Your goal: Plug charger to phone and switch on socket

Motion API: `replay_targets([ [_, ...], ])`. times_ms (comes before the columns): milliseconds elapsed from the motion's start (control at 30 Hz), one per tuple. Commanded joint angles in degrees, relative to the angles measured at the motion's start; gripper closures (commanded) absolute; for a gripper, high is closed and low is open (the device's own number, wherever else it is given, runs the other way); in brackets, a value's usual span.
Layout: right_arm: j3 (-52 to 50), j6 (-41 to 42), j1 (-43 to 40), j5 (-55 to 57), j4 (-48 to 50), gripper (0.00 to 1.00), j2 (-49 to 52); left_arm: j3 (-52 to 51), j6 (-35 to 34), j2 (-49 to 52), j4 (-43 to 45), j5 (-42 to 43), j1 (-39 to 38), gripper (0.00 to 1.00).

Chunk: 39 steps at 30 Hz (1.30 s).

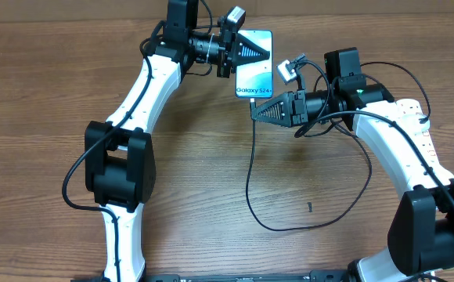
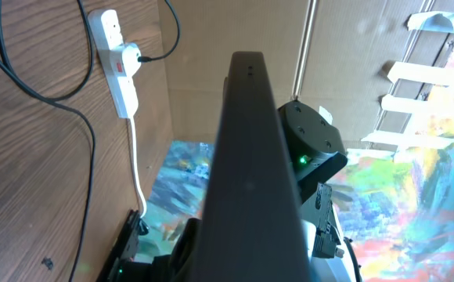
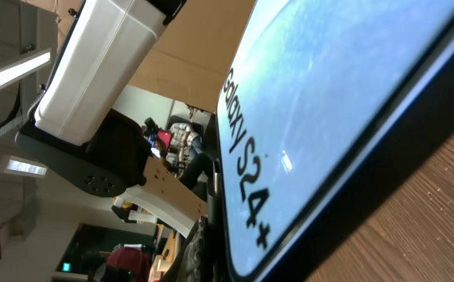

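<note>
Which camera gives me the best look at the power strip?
The left wrist view: it shows the whole power strip, with its red switch and black plug. The overhead view catches only a sliver of it past the right arm. The right wrist view shows none of it.

Brown wood-grain table (image 1: 203,180); cardboard wall (image 2: 199,94) behind it — strip lights (image 3: 12,74) glowing overhead.

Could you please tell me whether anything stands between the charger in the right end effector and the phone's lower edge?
Nothing visible does. The right end effector, shut on the charger, sits at the lower edge of the phone, which the left end effector holds; its tip is hidden.
</note>
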Motion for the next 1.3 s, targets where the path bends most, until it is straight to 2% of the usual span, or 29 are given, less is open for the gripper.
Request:
replay_targets([
  [0,0.0,0.7,-0.2,-1.6,0.4,0.96,-0.3,1.2,-0.6,-1.9,0.5,2.6,-0.1,0.96],
  [1267,0.0,4.2,-2.0,-0.9,0.5,0.96,-0.3,1.2,-2.5,-1.9,3.2,0.4,-0.2,0.96],
])
